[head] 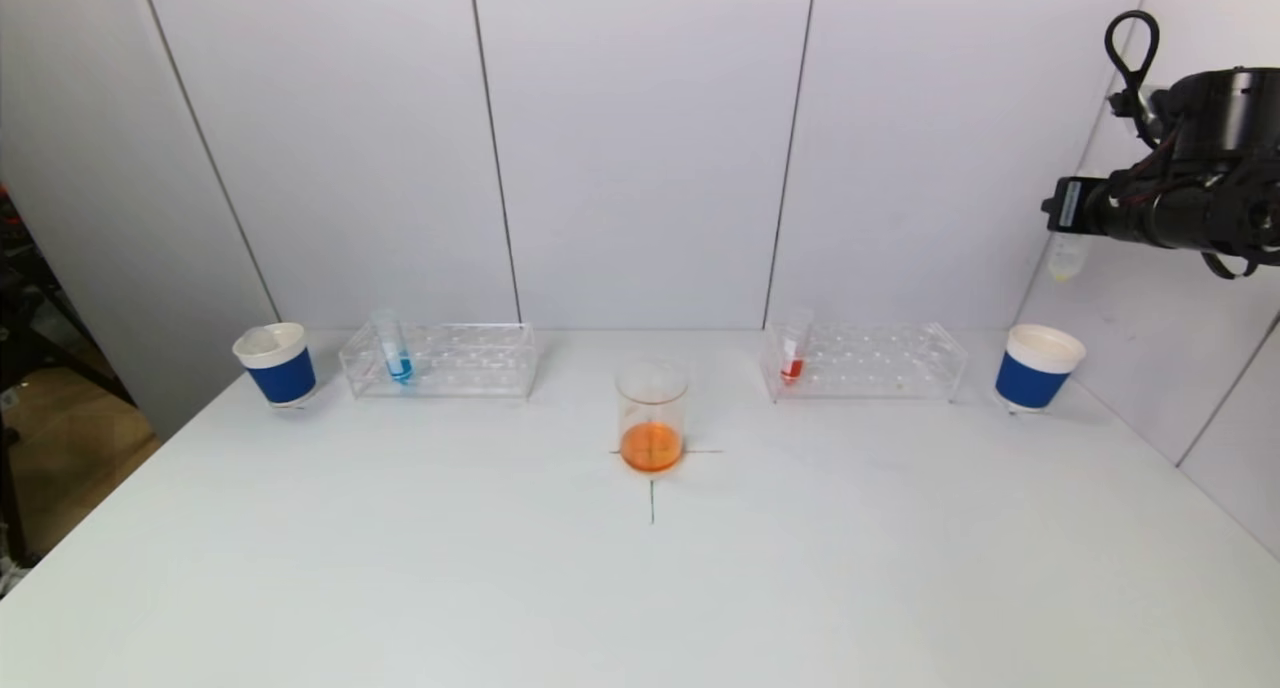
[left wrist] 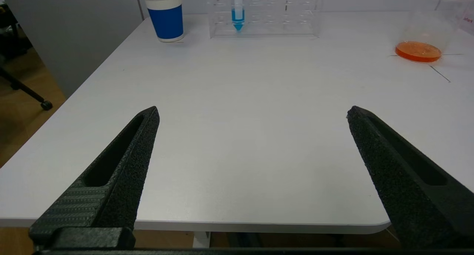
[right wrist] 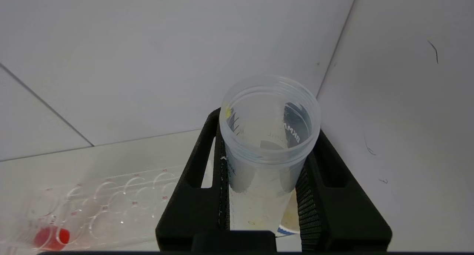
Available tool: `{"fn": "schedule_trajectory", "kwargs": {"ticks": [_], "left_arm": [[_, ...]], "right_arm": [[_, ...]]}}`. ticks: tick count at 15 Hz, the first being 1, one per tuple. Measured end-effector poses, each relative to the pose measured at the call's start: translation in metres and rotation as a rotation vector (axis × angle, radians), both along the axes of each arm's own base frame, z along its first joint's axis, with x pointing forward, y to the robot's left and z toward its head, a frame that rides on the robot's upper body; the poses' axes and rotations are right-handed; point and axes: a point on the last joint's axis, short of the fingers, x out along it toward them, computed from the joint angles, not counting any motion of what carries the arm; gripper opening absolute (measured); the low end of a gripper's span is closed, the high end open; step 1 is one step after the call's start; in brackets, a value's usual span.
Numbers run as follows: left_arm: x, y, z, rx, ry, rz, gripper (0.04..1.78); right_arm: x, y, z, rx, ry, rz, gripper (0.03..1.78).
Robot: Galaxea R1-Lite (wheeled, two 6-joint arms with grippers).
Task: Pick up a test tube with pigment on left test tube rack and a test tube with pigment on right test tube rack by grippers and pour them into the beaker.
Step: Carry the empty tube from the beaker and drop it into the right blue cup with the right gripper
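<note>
A glass beaker [head: 651,418] with orange liquid stands at the table's middle. The left rack [head: 440,360] holds a tube with blue pigment [head: 397,353]. The right rack [head: 865,361] holds a tube with red pigment [head: 793,358]. My right gripper [head: 1062,230] is raised at the far right, above the right cup. It is shut on a clear, nearly empty test tube [right wrist: 268,136] with yellow traces. The tube's open mouth faces the wrist camera. My left gripper [left wrist: 252,110] is open and empty over the table's front edge, out of the head view.
A blue-and-white paper cup [head: 276,364] stands left of the left rack, and another [head: 1036,368] stands right of the right rack, below the held tube. Wall panels close the back and right side. The left wrist view shows the blue tube [left wrist: 237,16] and beaker [left wrist: 426,29] far ahead.
</note>
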Motion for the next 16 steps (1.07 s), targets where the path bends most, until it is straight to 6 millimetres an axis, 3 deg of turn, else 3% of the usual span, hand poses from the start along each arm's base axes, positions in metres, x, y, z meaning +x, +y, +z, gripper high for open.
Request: {"fn": "schedule_trajectory", "kwargs": {"ticks": [6, 16], "left_arm": [[0.000, 0.000, 0.000, 0.000, 0.000, 0.000, 1.77], [0.000, 0.000, 0.000, 0.000, 0.000, 0.000, 1.77]], "right_arm": [[0.018, -0.022, -0.039, 0.012, 0.067, -0.041, 0.56], [0.032, -0.043, -0.079, 0.017, 0.078, -0.075, 0.56]]}}
